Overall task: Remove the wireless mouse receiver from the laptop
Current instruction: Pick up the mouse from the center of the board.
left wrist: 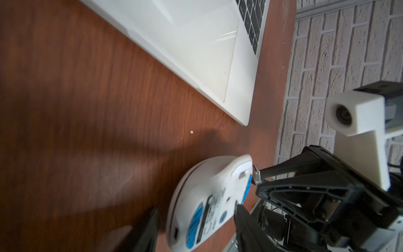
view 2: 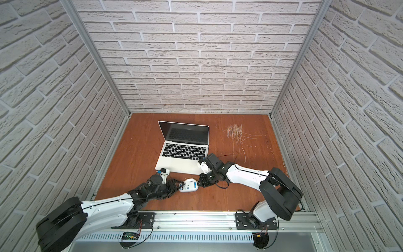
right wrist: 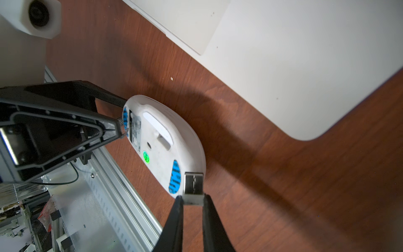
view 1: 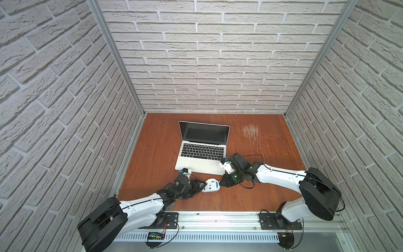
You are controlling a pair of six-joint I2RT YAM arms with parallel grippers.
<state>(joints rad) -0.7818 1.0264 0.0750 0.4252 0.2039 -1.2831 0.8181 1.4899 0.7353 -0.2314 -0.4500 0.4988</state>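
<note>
Wireless mouse receiver (right wrist: 193, 185) sits clamped in the right gripper (right wrist: 193, 199), beside the upturned mouse (right wrist: 161, 139) near the tabletop's (view 1: 152, 141) front edge; left gripper (left wrist: 194, 209), jaws open, straddles that mouse.

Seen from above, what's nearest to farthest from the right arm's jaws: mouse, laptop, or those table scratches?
1. Mouse: directly beside the right gripper, near the table's front.
2. Laptop: just behind, centre.
3. Scratches: far back, on the right.
</note>
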